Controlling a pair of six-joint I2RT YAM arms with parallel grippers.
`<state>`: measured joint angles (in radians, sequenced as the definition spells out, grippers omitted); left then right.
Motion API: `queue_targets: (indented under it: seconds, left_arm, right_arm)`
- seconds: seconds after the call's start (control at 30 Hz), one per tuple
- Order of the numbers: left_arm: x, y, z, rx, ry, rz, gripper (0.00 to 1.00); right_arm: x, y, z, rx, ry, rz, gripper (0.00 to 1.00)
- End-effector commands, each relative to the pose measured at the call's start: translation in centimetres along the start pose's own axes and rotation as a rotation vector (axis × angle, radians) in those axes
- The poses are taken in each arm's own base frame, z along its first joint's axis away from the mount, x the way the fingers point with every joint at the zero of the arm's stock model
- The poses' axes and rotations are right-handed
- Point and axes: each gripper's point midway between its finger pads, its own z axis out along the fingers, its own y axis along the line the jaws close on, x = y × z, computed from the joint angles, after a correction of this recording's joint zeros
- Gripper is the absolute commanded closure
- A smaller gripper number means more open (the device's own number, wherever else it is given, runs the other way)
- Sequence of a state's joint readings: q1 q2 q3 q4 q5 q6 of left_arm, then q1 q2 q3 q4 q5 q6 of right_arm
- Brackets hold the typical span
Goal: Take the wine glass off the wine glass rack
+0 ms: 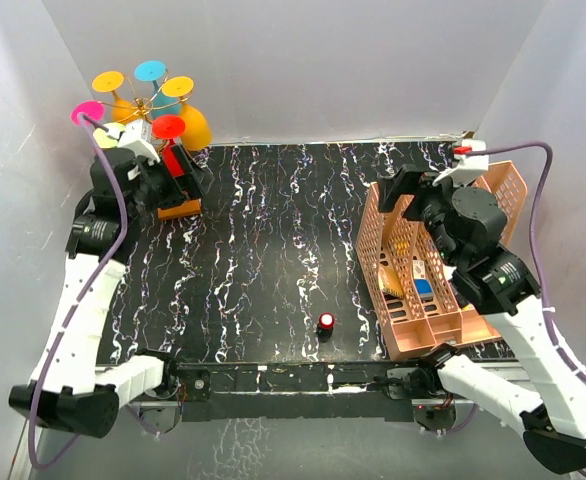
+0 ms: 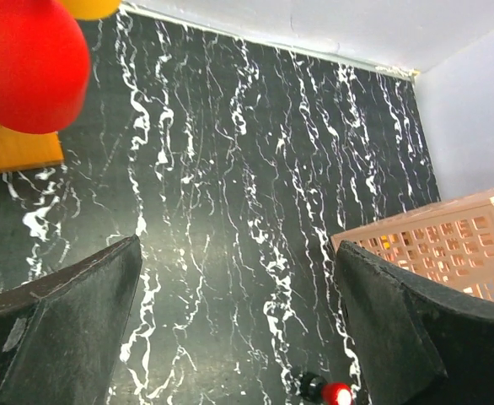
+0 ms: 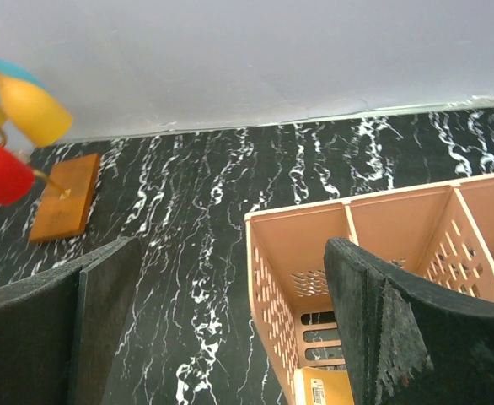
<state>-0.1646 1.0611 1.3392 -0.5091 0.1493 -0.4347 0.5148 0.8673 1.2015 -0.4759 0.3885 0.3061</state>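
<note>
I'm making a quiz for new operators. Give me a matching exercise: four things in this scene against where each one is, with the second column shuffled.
Things
1. wine glass rack
2. pink basket
3. small red-topped object
4. left gripper

Places
a. right side of the table
b. close to the rack, jaws open
c. far left corner
d. standing alone, near the middle of the front edge

Pairs: 1-c, 2-a, 3-d, 4-b

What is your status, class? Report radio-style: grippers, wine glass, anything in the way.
Left gripper open, empty, at the wine glass rack. Right gripper open, empty, over the pink basket. Red wine glass hanging on rack, ungrasped. No obstruction seen.
</note>
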Motion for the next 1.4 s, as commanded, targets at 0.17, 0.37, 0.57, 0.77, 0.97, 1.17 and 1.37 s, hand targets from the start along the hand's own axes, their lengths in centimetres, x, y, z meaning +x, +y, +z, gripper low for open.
queue_targets:
  seconds: [0.17, 0.37, 0.57, 0.77, 0.97, 1.17, 1.37]
  left_arm:
    - [-6.2, -4.4, 1.1, 0.136, -0.092, -0.096, 0.03]
    - [-10.1, -3.6, 2.1, 0.056, -0.170, -0.174, 0.03]
    - [-12.8, -0.2, 2.2, -0.065, -0.236, -0.215, 0.03]
    - [-14.8, 4.0, 1.6, -0.204, -0.247, -0.161, 0.03]
    - [-15.8, 9.1, 0.4, -0.345, -0.272, -0.176, 0.03]
    - [-15.5, 13.2, 0.8, -0.346, -0.256, -0.290, 0.03]
    - [-15.9, 15.9, 1.8, -0.358, -0.251, -0.330, 0.09]
  right_arm:
    - [-1.7, 2.9, -3.4, -0.283, -0.149, -0.163, 0.02]
    - [-2.0, 2.1, -4.3, -0.262, -0.204, -0.178, 0.02]
    - [-1.8, 1.8, -5.0, -0.268, -0.235, -0.176, 0.01]
    - [-1.7, 2.0, -5.4, -0.285, -0.246, -0.175, 0.02]
    - [-1.3, 2.1, -5.5, -0.295, -0.248, -0.173, 0.02]
    - [-1.2, 2.0, -5.7, -0.300, -0.261, -0.174, 0.01]
    - [-1.4, 2.5, -5.5, -0.310, -0.253, -0.176, 0.01]
